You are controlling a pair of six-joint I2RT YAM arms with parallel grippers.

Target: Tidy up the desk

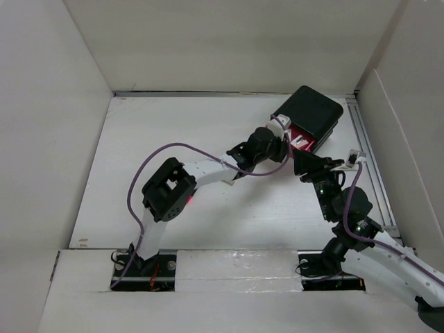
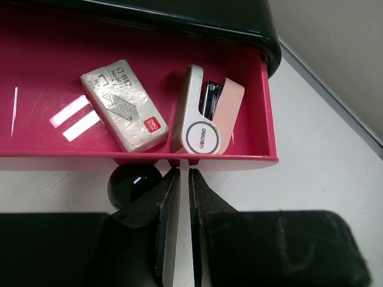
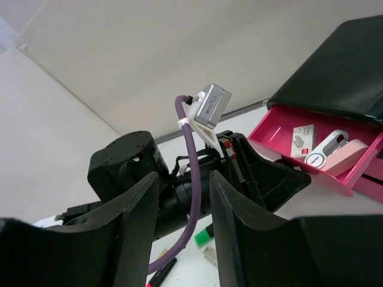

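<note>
The white desk [image 1: 173,125] carries a black box [image 1: 313,111] with pink drawers at its back right. In the left wrist view its top pink drawer [image 2: 42,72] is pulled open and holds a grey staple box [image 2: 122,104] and a pink-and-white stapler [image 2: 206,113]. My left gripper [image 2: 179,174] has its jaws almost together with nothing between them, tips at the drawer's front lip; it also shows from above [image 1: 283,135]. My right gripper [image 3: 184,179] [image 1: 305,163] is open and empty, just right of the left wrist. The open drawer [image 3: 287,152] shows past it.
A black round knob [image 2: 134,182] sits under the drawer's front. A green-tipped marker [image 3: 203,236], a black-and-pink pen [image 3: 161,276] and a small flat scrap [image 3: 210,255] lie on the desk beneath the left arm. White wall panels [image 1: 55,104] enclose the desk.
</note>
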